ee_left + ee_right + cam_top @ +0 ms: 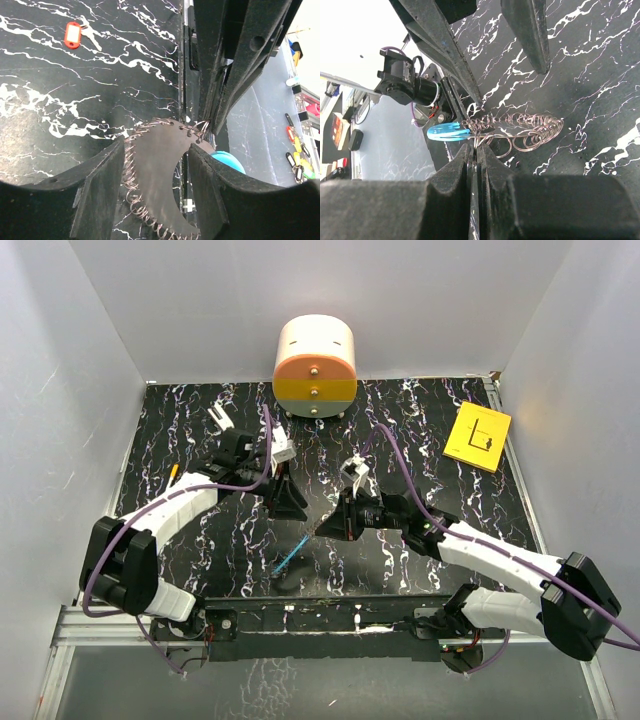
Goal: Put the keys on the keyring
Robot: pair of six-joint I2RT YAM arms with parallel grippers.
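At the middle of the black marbled desk (200, 430), the keyring (298, 552) is held off the surface between the two arms. In the left wrist view it is shown as a thin dark crescent plate edged with many small wire rings (131, 165), with a bright-blue piece (229, 162) at one end. The right pincer (476, 150) is clamped tight on a few of the small wire rings at the edge of the plate, just beside the blue piece and the bunched rings. The left pincer (155, 150) is set short of the plate, its fingers (100, 190) parted and standing clear of the rings; the plate is not pressed by them. The key (73, 35), a small red oblong with a pale metal blade beside it, is laid flat on the desk well apart from the keyring and is not joined to it. At the back edge of the desk an orange-and-white drum (315, 365) is stood, and a yellow card (478, 436) is laid at the far right
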